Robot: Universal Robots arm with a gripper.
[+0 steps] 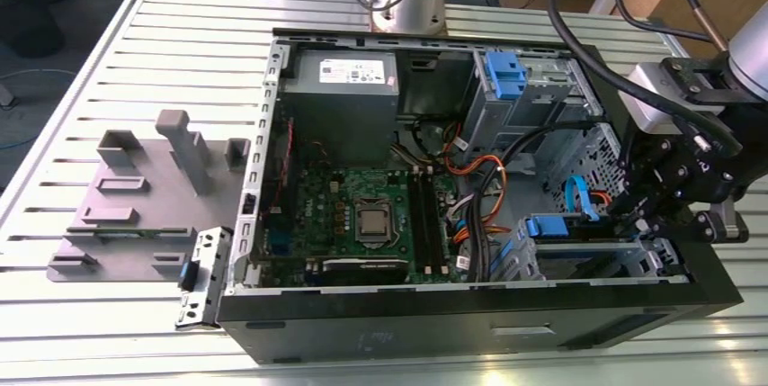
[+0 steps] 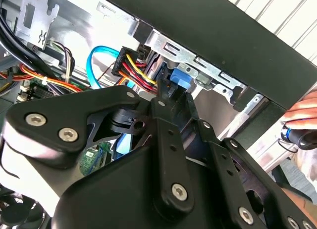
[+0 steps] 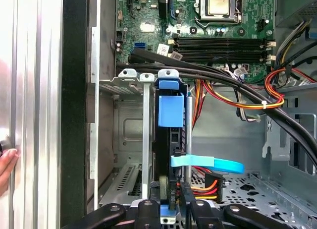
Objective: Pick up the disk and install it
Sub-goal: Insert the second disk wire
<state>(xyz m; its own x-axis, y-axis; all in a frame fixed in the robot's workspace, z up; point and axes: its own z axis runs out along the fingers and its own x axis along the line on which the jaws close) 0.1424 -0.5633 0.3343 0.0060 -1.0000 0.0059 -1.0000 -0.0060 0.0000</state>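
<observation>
Looking down the first wrist view, nearest first: black gripper (image 3: 168, 211) with its two fingers part open at the near end of the disk (image 3: 168, 115), not yet closed on it as far as can be judged. The disk edge-on, blue side rail and blue tab facing the camera, long axis running straight away from the gripper into the metal drive cage (image 3: 130, 80). Standing already partway inside that cage, in line with the fingers and not off to either side. Passing just beside the disk, a flat blue cable (image 3: 213, 164). Lying beyond the cage, the green motherboard (image 3: 208, 26). Placing all this, in the exterior view, at the lower right of the frame, inside the open computer case (image 1: 480, 314).
</observation>
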